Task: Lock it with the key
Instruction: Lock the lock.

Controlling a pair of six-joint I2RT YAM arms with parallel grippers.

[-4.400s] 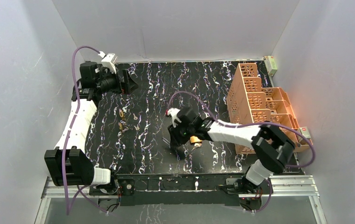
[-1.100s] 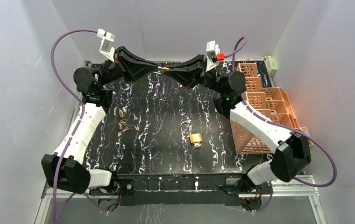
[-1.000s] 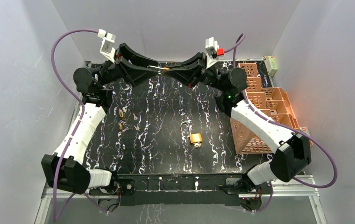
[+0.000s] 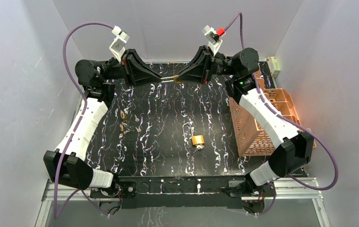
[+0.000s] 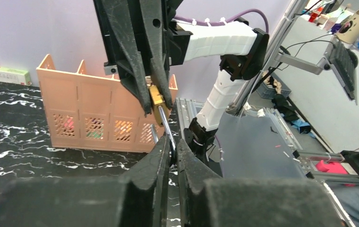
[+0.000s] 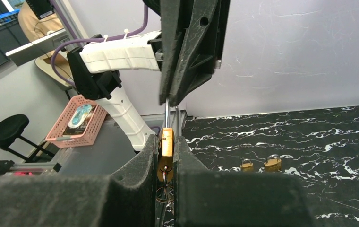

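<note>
High over the back of the table, a small brass padlock (image 6: 166,142) is pinched between the fingers of my right gripper (image 6: 166,144), which is shut on its body. A key (image 6: 165,169) sits in its keyhole, with a wire ring (image 6: 163,195) hanging below. The silver shackle (image 5: 164,127) runs from the padlock body (image 5: 156,98) into my left gripper (image 5: 172,144), which is shut on it. In the top view the two grippers, left (image 4: 160,79) and right (image 4: 178,79), face each other tip to tip.
A larger brass padlock (image 4: 197,140) with its shackle swung open lies mid-table. Two small padlocks (image 4: 123,115) lie at the left, both of them in the right wrist view (image 6: 272,162). An orange lattice rack (image 4: 262,118) stands along the right edge.
</note>
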